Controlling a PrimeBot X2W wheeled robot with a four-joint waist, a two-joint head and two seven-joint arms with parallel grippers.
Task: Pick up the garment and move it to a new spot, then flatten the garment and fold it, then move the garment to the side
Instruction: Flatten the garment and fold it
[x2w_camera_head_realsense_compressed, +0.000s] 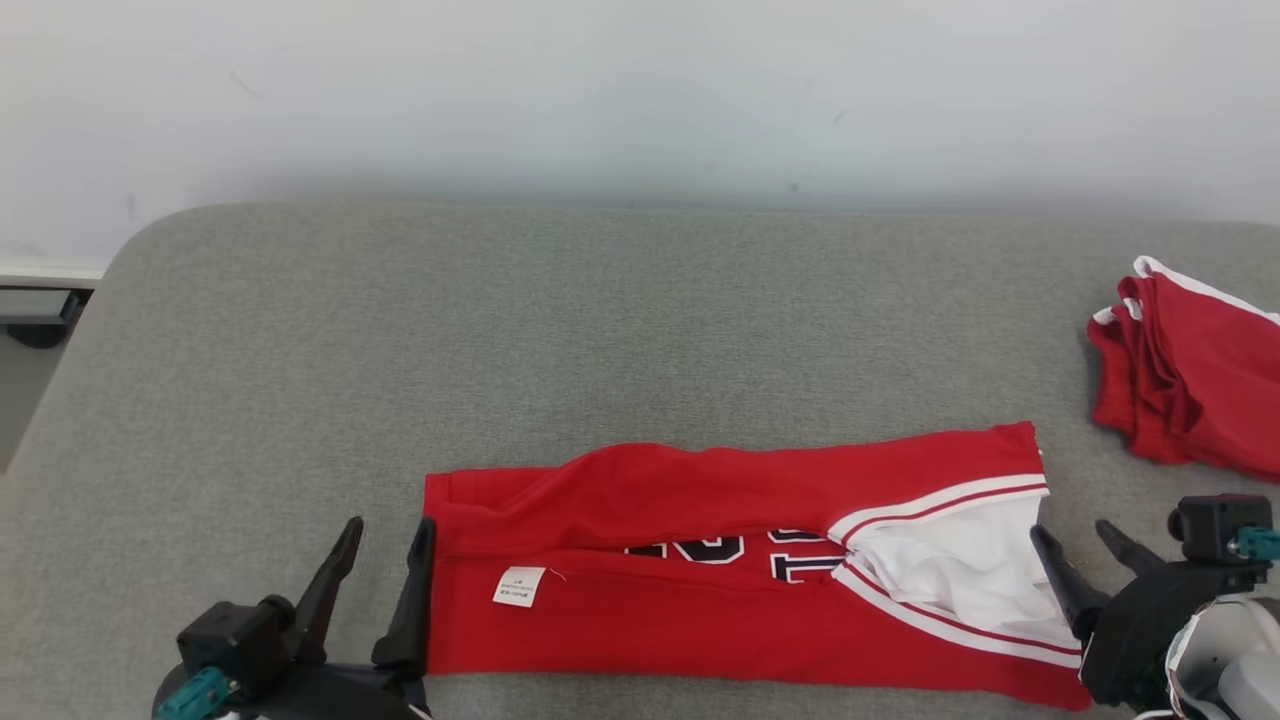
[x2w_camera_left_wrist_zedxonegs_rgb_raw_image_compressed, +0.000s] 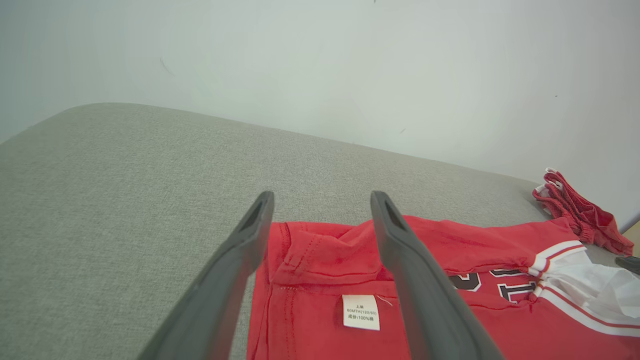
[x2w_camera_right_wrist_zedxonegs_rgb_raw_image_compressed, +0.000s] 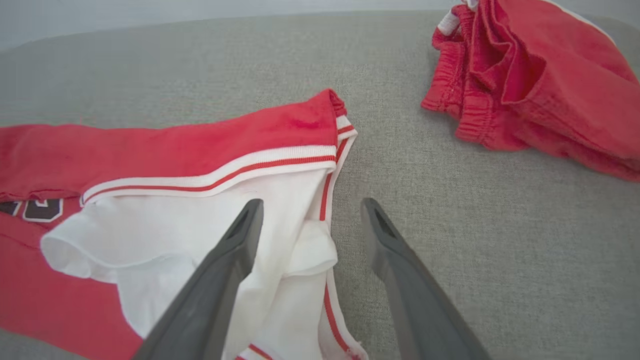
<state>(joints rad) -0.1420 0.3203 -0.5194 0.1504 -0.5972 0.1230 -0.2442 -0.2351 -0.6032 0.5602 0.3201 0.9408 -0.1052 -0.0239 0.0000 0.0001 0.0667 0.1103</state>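
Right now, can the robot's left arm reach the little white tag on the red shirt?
Probably yes. The left gripper is open at the left edge of the red shirt, and the white tag lies close beside it, face up, with nothing covering it or standing between them.

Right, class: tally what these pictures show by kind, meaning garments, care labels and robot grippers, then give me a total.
Garments: 2, the red jersey and the crumpled red garment
White care label: 1
Grippers: 2, the left gripper and the right gripper, both open
Total: 5
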